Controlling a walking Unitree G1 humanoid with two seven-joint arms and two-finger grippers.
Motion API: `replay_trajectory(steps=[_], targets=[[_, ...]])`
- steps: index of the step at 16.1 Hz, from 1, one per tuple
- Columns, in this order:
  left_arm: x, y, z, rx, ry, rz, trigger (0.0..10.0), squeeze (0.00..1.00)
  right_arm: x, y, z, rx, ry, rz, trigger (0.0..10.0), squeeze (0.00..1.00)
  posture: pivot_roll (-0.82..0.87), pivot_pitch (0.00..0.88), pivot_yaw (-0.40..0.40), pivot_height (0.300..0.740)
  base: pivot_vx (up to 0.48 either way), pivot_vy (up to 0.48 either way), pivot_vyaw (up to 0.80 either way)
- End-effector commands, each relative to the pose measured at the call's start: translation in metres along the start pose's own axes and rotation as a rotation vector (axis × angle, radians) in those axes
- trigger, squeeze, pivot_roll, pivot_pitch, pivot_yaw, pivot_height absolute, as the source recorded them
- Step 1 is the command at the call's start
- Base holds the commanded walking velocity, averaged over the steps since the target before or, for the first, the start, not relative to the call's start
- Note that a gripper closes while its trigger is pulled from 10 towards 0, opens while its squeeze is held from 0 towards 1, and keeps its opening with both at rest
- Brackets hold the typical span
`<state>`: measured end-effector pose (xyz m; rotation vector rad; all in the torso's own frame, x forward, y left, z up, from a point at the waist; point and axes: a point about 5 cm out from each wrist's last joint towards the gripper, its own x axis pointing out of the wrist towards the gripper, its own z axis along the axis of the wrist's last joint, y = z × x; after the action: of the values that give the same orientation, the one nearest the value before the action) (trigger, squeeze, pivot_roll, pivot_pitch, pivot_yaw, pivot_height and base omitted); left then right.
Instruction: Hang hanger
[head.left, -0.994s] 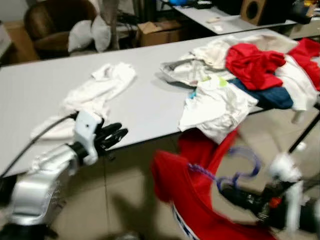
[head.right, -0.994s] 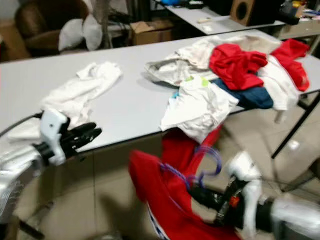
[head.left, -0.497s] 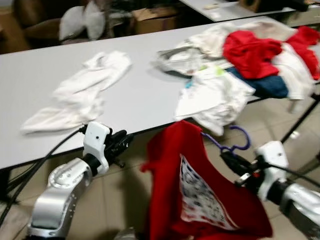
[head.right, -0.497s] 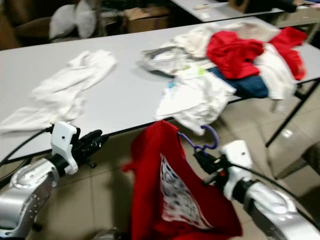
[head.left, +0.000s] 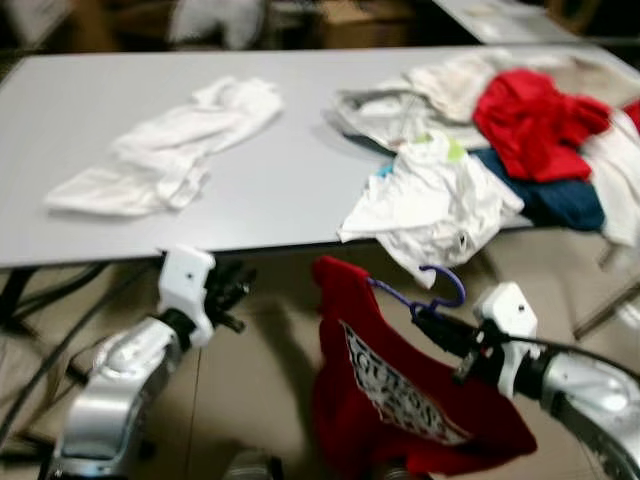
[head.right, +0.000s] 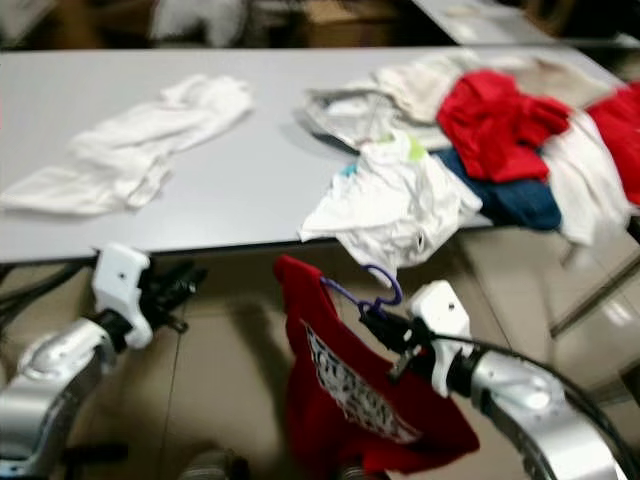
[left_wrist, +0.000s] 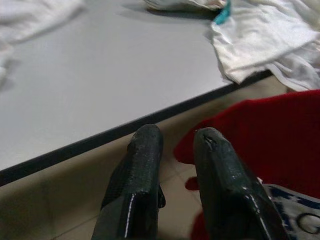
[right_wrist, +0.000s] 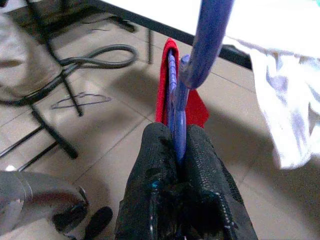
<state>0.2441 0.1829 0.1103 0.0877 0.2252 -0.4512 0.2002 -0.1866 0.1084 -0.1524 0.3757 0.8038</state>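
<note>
Grey table (head.left: 270, 190) strewn with clothes (head.left: 480, 150) over tiled floor (head.left: 255, 370).

A long grey table (head.left: 280, 190) stands on beige tiled floor (head.left: 260, 400).
</note>
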Motion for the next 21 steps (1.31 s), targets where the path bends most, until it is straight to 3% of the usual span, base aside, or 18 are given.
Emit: replay_trajectory(steps=[1,5,7,11,14,18,21], targets=[[0.0,0.001,0.008,0.014,-0.029,0.0,10.0,0.0,-0.005,-0.009,0.008,-0.033,-0.022,0.012,10.0,0.0,-0.1,0.0,0.005,0.74,0.0,-0.48,0.8],[-0.001,-0.004,0.01,-0.015,-0.044,-0.043,10.0,0.0,-0.007,-0.009,0.01,-0.054,-0.025,0.099,10.0,0.0,-0.09,0.0,0.001,0.74,0.0,-0.12,0.6],[-0.001,-0.01,0.01,-0.032,-0.058,-0.082,10.0,0.0,-0.007,-0.01,0.011,-0.01,-0.035,0.092,10.0,0.0,-0.09,0.0,0.005,0.74,0.0,0.45,0.0],[0.003,-0.01,0.011,-0.023,-0.033,-0.104,10.0,0.0,-0.013,-0.003,0.018,-0.008,-0.044,0.16,10.0,0.0,-0.11,0.0,0.021,0.74,0.0,0.36,0.0],[0.006,-0.011,0.003,0.0,0.009,-0.104,10.0,0.0,-0.011,-0.003,0.016,-0.063,-0.034,0.102,10.0,0.0,-0.1,0.0,0.024,0.74,0.0,0.0,0.0],[0.012,-0.01,0.006,-0.03,0.013,-0.078,10.0,0.0,0.006,0.0,0.012,-0.016,-0.032,0.06,10.0,0.0,-0.08,0.0,0.022,0.74,0.0,0.0,0.8],[0.005,-0.009,-0.003,-0.053,0.045,-0.031,10.0,0.0,0.01,-0.009,0.007,-0.024,-0.006,-0.014,10.0,0.0,-0.06,0.0,-0.005,0.74,0.0,0.0,0.8]])
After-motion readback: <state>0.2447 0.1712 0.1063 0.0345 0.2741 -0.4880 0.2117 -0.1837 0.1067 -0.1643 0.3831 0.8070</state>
